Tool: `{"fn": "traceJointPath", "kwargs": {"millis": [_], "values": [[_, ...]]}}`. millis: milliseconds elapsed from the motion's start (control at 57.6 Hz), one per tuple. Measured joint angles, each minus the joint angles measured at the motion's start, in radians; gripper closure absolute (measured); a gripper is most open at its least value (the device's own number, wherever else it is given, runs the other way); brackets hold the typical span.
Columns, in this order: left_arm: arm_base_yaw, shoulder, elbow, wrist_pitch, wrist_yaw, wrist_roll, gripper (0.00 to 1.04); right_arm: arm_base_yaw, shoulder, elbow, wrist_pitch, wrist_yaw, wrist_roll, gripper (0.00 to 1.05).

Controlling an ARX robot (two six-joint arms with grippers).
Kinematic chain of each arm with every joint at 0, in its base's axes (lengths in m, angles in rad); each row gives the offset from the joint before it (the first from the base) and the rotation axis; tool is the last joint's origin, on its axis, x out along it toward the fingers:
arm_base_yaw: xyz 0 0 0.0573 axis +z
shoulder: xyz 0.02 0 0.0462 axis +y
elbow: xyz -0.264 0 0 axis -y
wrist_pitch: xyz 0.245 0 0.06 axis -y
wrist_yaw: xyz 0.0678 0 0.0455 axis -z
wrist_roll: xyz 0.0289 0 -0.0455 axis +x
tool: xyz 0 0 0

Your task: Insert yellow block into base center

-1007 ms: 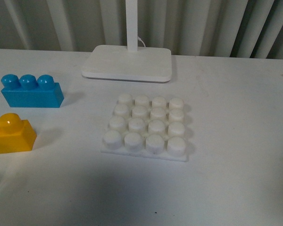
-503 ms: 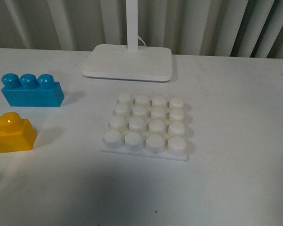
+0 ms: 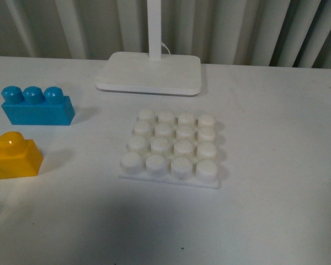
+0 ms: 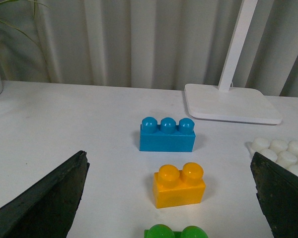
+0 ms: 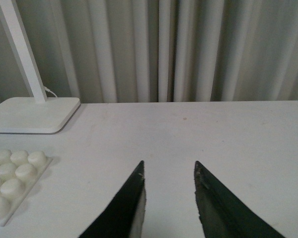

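Observation:
The yellow block (image 3: 12, 157) stands on the table at the left edge of the front view, studs up. In the left wrist view it (image 4: 180, 186) sits between my left gripper's (image 4: 169, 163) wide-open black fingers (image 4: 44, 203), a little ahead of them and untouched. The white studded base (image 3: 171, 148) lies flat mid-table, nothing on it; its corner shows in the left wrist view (image 4: 283, 153) and the right wrist view (image 5: 12, 178). My right gripper (image 5: 169, 168) is open and empty over bare table right of the base. Neither arm shows in the front view.
A blue three-stud brick (image 3: 37, 106) stands behind the yellow block. A green brick (image 4: 174, 232) lies in front of it. A white lamp foot (image 3: 150, 73) with a post stands behind the base. Curtains close off the back.

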Motion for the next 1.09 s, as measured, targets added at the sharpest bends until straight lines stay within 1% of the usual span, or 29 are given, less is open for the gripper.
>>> {"fn": "traceJointPath", "kwargs": {"millis": [104, 122, 156, 191, 243, 278, 312, 365, 382, 417, 451, 469, 486, 538, 555, 608, 677, 712, 729, 764, 816, 920, 937, 1007, 1094], "values": [[0.0, 0.0, 0.0, 0.0, 0.0, 0.0, 0.06, 0.0, 0.0, 0.0, 0.0, 0.0, 0.0, 0.55], [0.0, 0.0, 0.0, 0.0, 0.0, 0.0, 0.06, 0.0, 0.0, 0.0, 0.0, 0.0, 0.0, 0.54], [-0.007, 0.013, 0.008, -0.028, -0.022, -0.02, 0.06, 0.0, 0.0, 0.0, 0.0, 0.0, 0.0, 0.47], [-0.008, 0.04, 0.018, -0.045, -0.019, -0.027, 0.06, 0.0, 0.0, 0.0, 0.0, 0.0, 0.0, 0.41], [0.005, 0.125, 0.043, -0.031, 0.04, -0.016, 0.06, 0.0, 0.0, 0.0, 0.0, 0.0, 0.0, 0.31], [0.037, 0.206, 0.076, 0.004, 0.117, 0.026, 0.06, 0.0, 0.0, 0.0, 0.0, 0.0, 0.0, 0.22], [0.063, 0.259, 0.102, 0.025, 0.164, 0.057, 0.06, 0.0, 0.0, 0.0, 0.0, 0.0, 0.0, 0.16], [0.12, 0.373, 0.17, 0.056, 0.264, 0.142, 0.06, 0.0, 0.0, 0.0, 0.0, 0.0, 0.002, 0.07], [0.129, 0.392, 0.182, 0.058, 0.28, 0.15, 0.06, 0.0, 0.0, 0.0, 0.0, 0.0, 0.001, 0.07], [0.161, 0.47, 0.234, 0.054, 0.348, 0.231, 0.06, 0.0, 0.0, 0.0, 0.0, 0.0, 0.001, 0.09], [0.177, 0.53, 0.274, 0.044, 0.397, 0.283, 0.06, 0.0, 0.0, 0.0, 0.0, 0.0, 0.001, 0.1], [0.187, 0.571, 0.298, 0.035, 0.428, 0.338, 0.06, 0.0, 0.0, 0.0, 0.0, 0.0, 0.001, 0.09], [0.191, 0.591, 0.311, 0.029, 0.443, 0.349, 0.06, 0.0, 0.0, 0.0, 0.0, 0.0, 0.001, 0.09], [0.206, 0.71, 0.393, -0.042, 0.531, 0.506, 0.06, 0.0, 0.0, 0.0, 0.0, 0.0, 0.001, 0.09], [0.209, 0.73, 0.408, -0.057, 0.546, 0.52, 0.06, 0.0, 0.0, 0.0, 0.0, 0.0, 0.001, 0.09], [0.221, 0.845, 0.494, -0.153, 0.597, 0.681, 0.06, 0.0, 0.0, 0.0, 0.0, 0.0, 0.001, 0.09], [0.225, 0.956, 0.588, -0.276, 0.597, 0.87, 0.06, 0.0, 0.0, 0.0, 0.0, 0.0, 0.001, 0.09], [0.225, 1.025, 0.65, -0.351, 0.573, 0.99, 0.06, 0.0, 0.0, 0.0, 0.0, 0.0, 0.001, 0.09], [0.225, 1.042, 0.665, -0.367, 0.564, 1.004, 0.06, 0.0, 0.0, 0.0, 0.0, 0.0, 0.001, 0.09], [0.216, 1.102, 0.721, -0.431, 0.534, 1.128, 0.06, 0.0, 0.0, 0.0, 0.0, 0.0, 0.001, 0.09], [0.201, 1.167, 0.782, -0.502, 0.508, 1.241, 0.06, 0.0, 0.0, 0.0, 0.0, 0.0, 0.001, 0.09], [0.15, 1.258, 0.864, -0.591, 0.456, 1.39, 0.06, 0.0, 0.0, 0.0, 0.0, 0.0, 0.001, 0.09], [0.145, 1.266, 0.869, -0.592, 0.452, 1.394, 0.06, 0.0, 0.0, 0.0, 0.0, -0.001, 0.001, 0.09], [0.097, 1.338, 0.911, -0.588, 0.367, 1.467, 0.06, 0.0, 0.0, 0.0, 0.0, 0.0, 0.001, 0.09], [0.065, 1.394, 0.943, -0.59, 0.336, 1.495, 0.06, 0.0, 0.0, 0.0, 0.0, 0.0, 0.001, 0.09]]}}
